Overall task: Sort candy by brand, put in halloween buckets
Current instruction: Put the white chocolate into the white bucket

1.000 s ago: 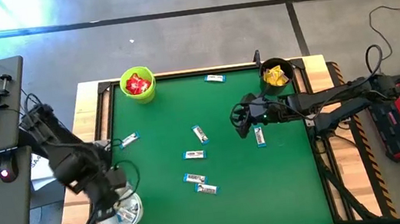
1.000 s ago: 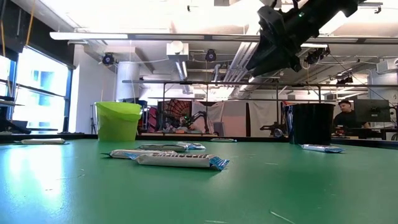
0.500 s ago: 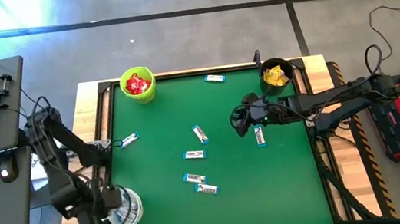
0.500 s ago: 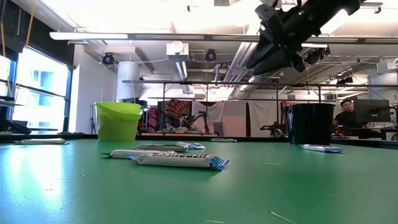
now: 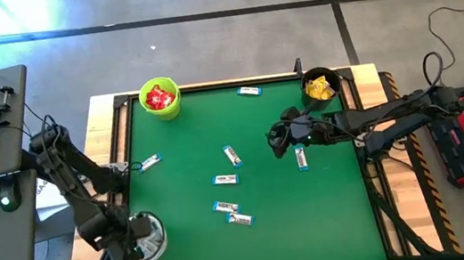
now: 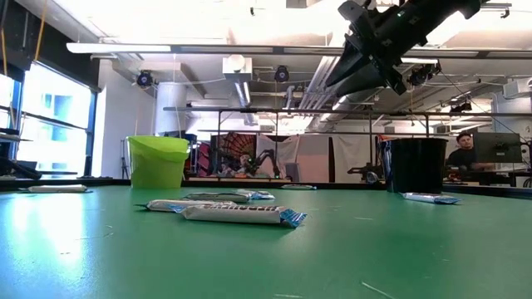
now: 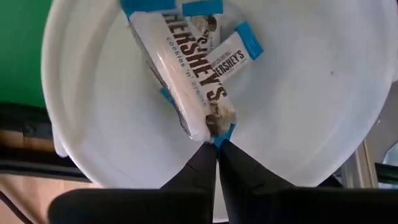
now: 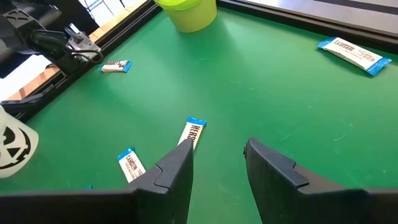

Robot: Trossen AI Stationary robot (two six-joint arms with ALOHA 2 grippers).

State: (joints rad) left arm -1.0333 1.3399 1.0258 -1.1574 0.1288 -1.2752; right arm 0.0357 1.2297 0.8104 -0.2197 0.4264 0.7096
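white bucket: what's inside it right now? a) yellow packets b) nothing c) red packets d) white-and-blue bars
d: the left wrist view looks straight down into the white bucket, where white-and-blue bars lie, just past the shut left gripper.

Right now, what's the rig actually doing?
Sorting candy into buckets by brand. The left gripper is over the white bucket at the table's near-left corner, fingers pinched together on the end of a white-and-blue bar inside it; at least two other bars already lie there. The right gripper hangs open above the green mat near the black bucket, holding nothing. The lime green bucket has red packets, the black one yellow. Seven bars are still loose on the mat.
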